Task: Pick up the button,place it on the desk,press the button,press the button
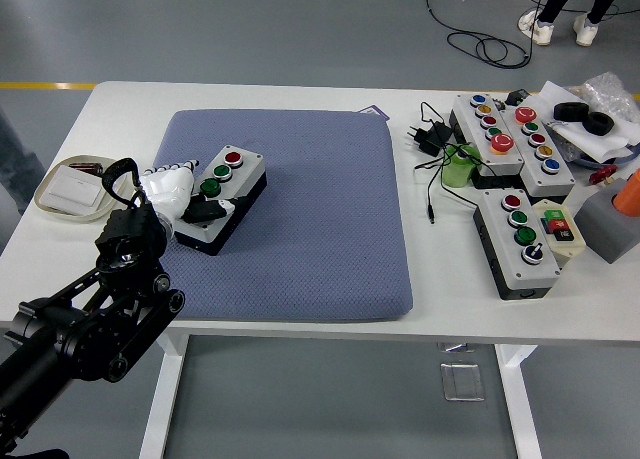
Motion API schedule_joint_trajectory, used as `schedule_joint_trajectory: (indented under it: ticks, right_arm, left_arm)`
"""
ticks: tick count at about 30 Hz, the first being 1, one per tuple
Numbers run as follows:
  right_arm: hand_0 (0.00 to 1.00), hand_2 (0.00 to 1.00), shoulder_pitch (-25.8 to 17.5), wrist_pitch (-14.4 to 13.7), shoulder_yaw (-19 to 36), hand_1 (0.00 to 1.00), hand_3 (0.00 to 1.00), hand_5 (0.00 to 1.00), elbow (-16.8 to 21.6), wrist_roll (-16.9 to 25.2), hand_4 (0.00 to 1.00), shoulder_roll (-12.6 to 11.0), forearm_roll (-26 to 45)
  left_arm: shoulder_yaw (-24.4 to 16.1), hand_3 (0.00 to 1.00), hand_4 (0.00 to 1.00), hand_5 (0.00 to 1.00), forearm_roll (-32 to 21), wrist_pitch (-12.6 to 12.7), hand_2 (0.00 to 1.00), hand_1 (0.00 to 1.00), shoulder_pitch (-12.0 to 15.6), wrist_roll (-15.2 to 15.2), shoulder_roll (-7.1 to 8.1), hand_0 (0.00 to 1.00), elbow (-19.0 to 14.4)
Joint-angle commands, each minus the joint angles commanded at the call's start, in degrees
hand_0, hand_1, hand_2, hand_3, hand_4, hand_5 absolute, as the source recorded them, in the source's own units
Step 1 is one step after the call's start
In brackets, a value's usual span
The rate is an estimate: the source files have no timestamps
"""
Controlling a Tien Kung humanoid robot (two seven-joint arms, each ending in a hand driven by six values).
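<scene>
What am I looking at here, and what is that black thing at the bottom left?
That is a humanoid robot's left arm, filmed from a camera on its head looking down over a white table. Its robot hand, white with black fingers, rests on the near end of a grey button box with red and green buttons, lying on a blue mat. Whether it grips or presses is unclear. To the right lie more button boxes, cables and a charger. A shallow tray sits at the left. The other arm is out of view.
</scene>
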Motion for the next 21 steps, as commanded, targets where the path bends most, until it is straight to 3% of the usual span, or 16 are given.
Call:
schedule_joint_trajectory:
  ticks: [1, 2, 7, 8, 19, 21]
  right_arm:
    - [0.650, 0.666, 0.0, 0.0, 0.0, 0.637, 0.582, 0.244, 0.0, 0.0, 0.381, 0.0, 0.0]
    - [0.650, 0.666, 0.0, 0.0, 0.0, 0.638, 0.582, 0.244, 0.0, 0.0, 0.381, 0.0, -0.1]
    - [0.650, 0.666, -0.1, 0.1, 0.2, 0.638, 0.582, 0.244, 0.0, -0.1, 0.381, 0.0, -0.4]
    - [0.650, 0.666, -0.1, 0.1, 0.2, 0.638, 0.582, 0.245, 0.0, -0.1, 0.381, 0.0, -0.5]
    - [0.650, 0.666, -0.5, 0.1, 0.3, 0.639, 0.582, 0.245, 0.0, -0.1, 0.380, 0.0, -0.8]
    - [0.650, 0.666, -0.6, 0.1, 0.3, 0.639, 0.582, 0.245, 0.0, -0.1, 0.381, -0.1, -0.8]
  left_arm:
    - [0.1, 0.998, 0.998, 0.875, 0.1, -0.1, 0.998, 0.998, 0.0, 0.0, -0.04, 0.922, 0.1]
    - [0.2, 0.998, 0.973, 0.684, 0.1, -0.3, 0.998, 0.991, 0.0, -0.1, -0.13, 0.897, 0.4]
    - [0.6, 0.998, 0.973, 0.684, 0.1, -1.1, 0.998, 0.991, -0.1, -0.2, -0.54, 0.897, 1.5]
    - [0.6, 0.998, 0.933, 0.571, 0.1, -1.2, 0.998, 0.937, -0.1, -0.3, -0.57, 0.798, 1.6]
    - [0.6, 0.998, 0.918, 0.559, 0.1, -4.0, 0.993, 0.899, -1.2, -0.1, -1.22, 0.740, 3.1]
    - [0.6, 0.961, 0.894, 0.536, 0.1, -4.7, 0.977, 0.884, -1.3, 0.0, -1.29, 0.723, 2.7]
